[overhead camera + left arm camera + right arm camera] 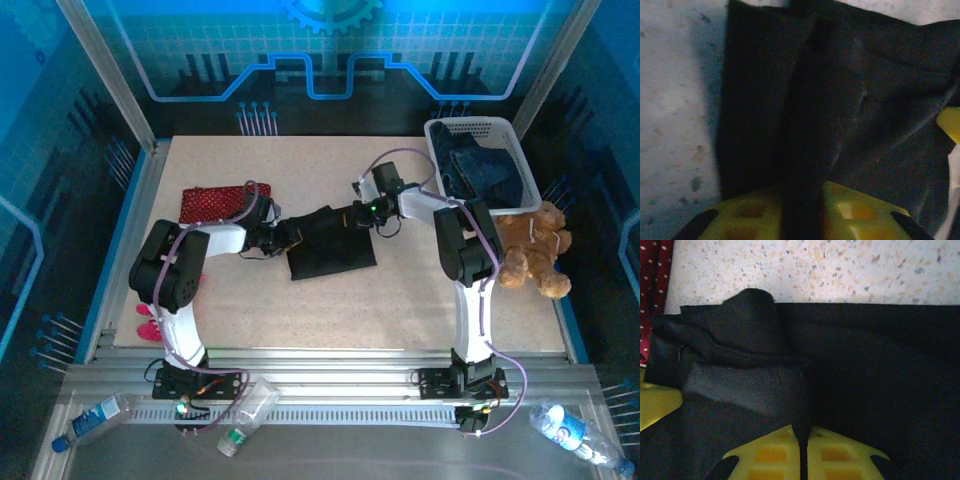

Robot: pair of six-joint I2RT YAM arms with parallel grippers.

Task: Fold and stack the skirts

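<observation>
Matte black cloth, soft and creased, makes up the plain black skirt (335, 250). It lies partly bunched at the middle of the pale speckled table (400, 310), its long axis running roughly from eight o'clock to two o'clock in the top view. The left gripper (281, 237) meets its nine o'clock end and the right gripper (357, 213) its one o'clock edge.

In the left wrist view, the left gripper (800, 212) has its yellow, waffle-patterned fingers (855, 215) slightly open around a raised fold of the skirt that stands toward twelve o'clock. In the right wrist view, the right gripper (802, 447) is clamped on a thin ridge of the same black cloth, which humps up in rounded folds toward ten o'clock.

A red skirt with small white dots (215, 203) lies folded into a flat rectangle at ten o'clock from the black one, its long axis from nine to three. A white plastic basket with slotted walls (470, 127) sits at the table's two o'clock corner and holds crumpled dark blue denim skirts (487, 170). A fuzzy brown teddy bear (530, 250) lies just beside the basket at its six o'clock side. A pink plush doll (147, 322) shows at the eight o'clock edge, partly hidden by the left arm.
</observation>
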